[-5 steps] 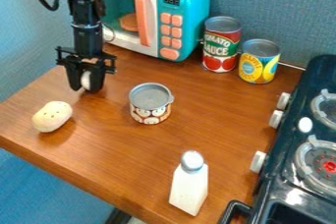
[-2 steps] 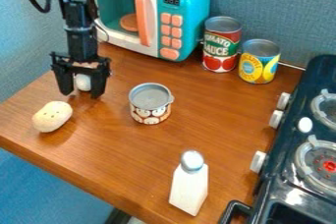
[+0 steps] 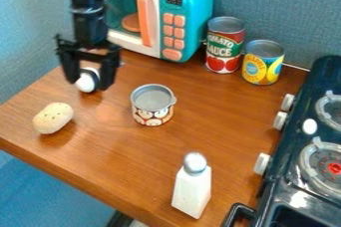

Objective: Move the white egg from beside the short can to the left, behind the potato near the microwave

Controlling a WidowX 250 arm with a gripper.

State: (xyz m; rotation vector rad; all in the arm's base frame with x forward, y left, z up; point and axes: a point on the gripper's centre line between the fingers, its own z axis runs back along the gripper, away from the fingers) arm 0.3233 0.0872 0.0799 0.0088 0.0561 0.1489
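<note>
Off the door side of the toy microwave (image 3: 193,9), tool (image 3: 88,84) is released, fingers spread; white rounded object (image 3: 85,82) lies between them

Cans (image 3: 224,47), three. Potato (image 3: 53,118), one. White round object (image 3: 86,82), one. Shaker (image 3: 192,188), one. Microwave (image 3: 188,2), one. Orange disc (image 3: 131,22), one. Stove (image 3: 293,171), one. Burners (image 3: 334,168), two. Table (image 3: 133,156), one.

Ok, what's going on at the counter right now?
The robot's gripper hangs over the far left of the counter, jaws apart on either side of a small white object; I can't tell whether they touch it. A pale, potato-like item lies nearby, and a short can stands to its right. A white bottle stands nearer the camera.
</note>
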